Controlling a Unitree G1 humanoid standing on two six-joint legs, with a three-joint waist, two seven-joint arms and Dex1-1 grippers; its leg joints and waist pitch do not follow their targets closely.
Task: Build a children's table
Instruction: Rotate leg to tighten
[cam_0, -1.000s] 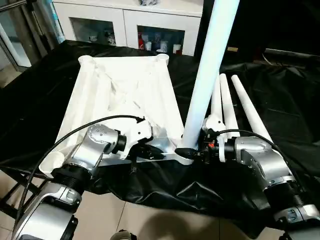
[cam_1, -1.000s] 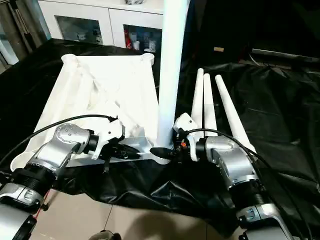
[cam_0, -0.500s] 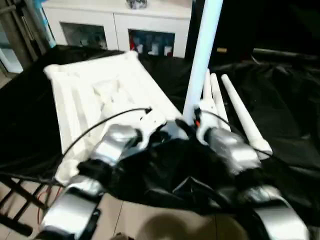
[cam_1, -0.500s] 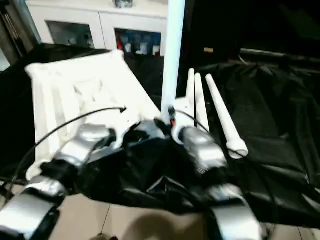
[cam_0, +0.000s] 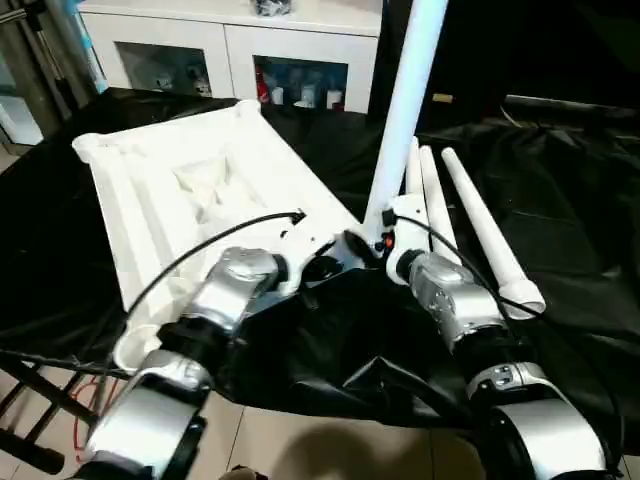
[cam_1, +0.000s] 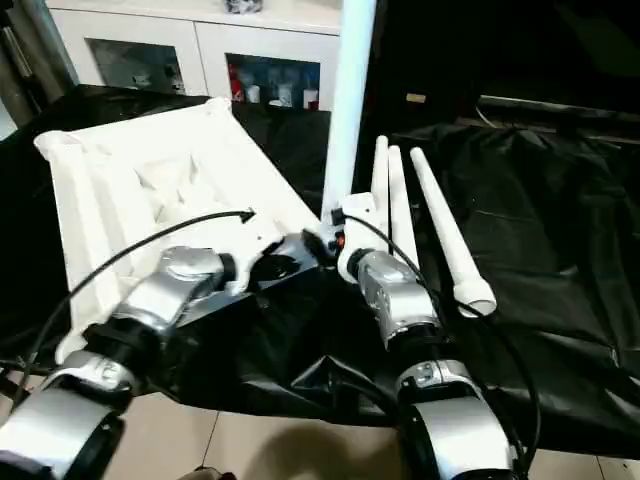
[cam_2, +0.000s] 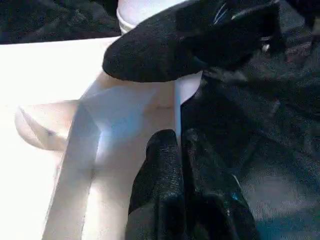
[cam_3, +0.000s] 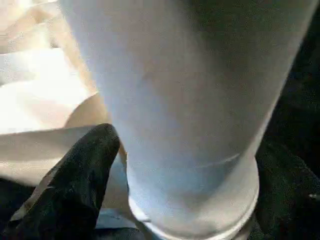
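The white table top (cam_0: 190, 190) lies upside down on the black cloth (cam_0: 560, 230), the left gripper (cam_2: 177, 150) pinches its thin edge with closed fingers, and the right gripper (cam_0: 362, 243) stands wide around the upright leg (cam_0: 405, 110), beside three loose legs (cam_0: 465, 215).

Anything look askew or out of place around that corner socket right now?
The upright white tube leg in the white plastic tabletop's near corner leans slightly rather than standing square. The tabletop lies skewed on the black cloth. Three white tube legs lie loose beside it.
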